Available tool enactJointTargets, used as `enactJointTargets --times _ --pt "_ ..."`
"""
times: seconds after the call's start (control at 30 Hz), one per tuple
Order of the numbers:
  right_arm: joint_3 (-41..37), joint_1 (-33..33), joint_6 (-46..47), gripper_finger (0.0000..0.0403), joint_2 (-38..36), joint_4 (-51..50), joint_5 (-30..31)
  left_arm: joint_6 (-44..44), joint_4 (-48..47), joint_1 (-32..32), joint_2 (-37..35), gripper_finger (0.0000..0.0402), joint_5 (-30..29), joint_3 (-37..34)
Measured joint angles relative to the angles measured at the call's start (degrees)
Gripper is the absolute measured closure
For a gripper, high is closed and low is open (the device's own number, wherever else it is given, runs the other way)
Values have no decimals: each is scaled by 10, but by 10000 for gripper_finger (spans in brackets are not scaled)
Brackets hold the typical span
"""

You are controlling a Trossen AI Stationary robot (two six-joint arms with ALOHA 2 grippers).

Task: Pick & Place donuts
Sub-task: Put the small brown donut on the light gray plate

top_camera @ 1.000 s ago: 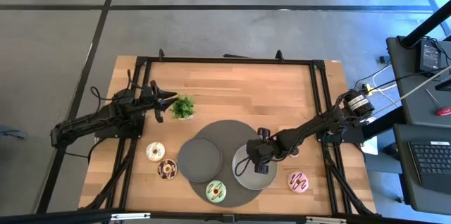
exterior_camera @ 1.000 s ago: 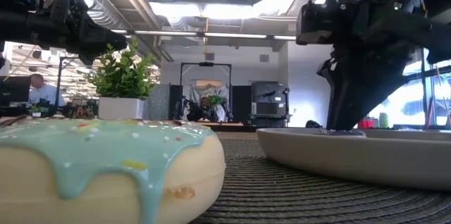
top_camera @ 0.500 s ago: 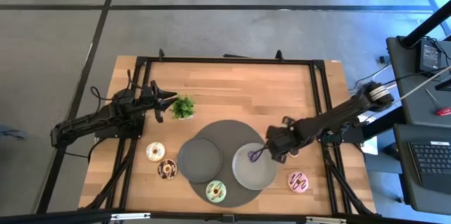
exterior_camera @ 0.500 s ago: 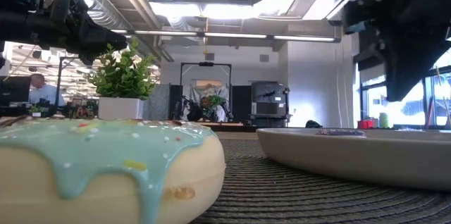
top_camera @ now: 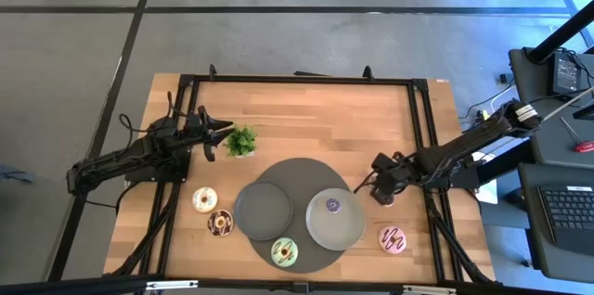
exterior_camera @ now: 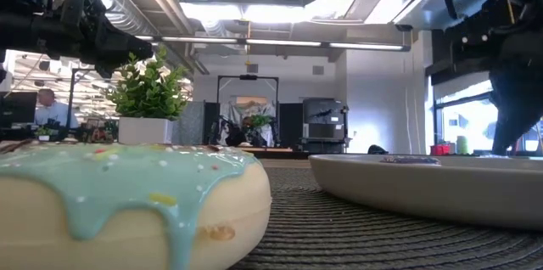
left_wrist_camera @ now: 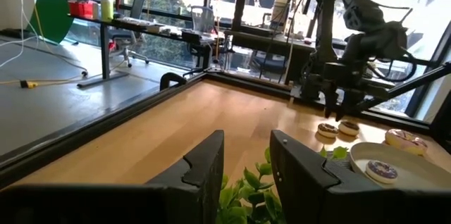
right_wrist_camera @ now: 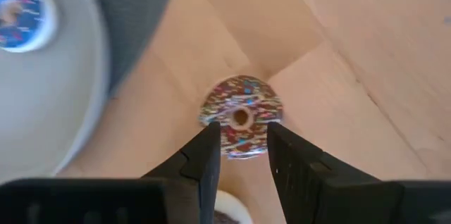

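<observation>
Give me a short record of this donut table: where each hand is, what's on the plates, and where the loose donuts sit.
left hand: open, waiting beside the plant
right hand: open, over the bare wood right of the mat, above a tiny brown sprinkled donut
right plate: holds the purple donut
left plate: nothing on it
pale green donut: on the mat's front edge
white donut and chocolate donut: on the wood left of the mat
pink donut: on the wood right of the plates
</observation>
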Motion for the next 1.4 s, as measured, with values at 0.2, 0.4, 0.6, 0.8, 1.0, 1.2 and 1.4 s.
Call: enactJointTargets --times 0.2,0.4,0.6,0.8,1.0,1.2,1.4 --pt "-22 -17 -2 283 0 15 8 0 0 0 0 290 -1 0" --pt "-28 -25 -15 283 0 32 10 0 0 0 0 290 -7 0" --pt "-28 -25 -15 262 0 32 10 0 0 0 0 290 -14 0" --pt "-28 -25 -23 208 0 35 11 0 0 0 0 290 -14 0" --pt "-28 -25 -31 184 1 38 11 0 0 0 0 290 -14 0" --pt "-28 -25 -31 199 23 35 11 0 -1 0 0 290 -14 0" --pt "-28 -25 -32 239 53 38 11 0 -1 0 0 290 -14 0"
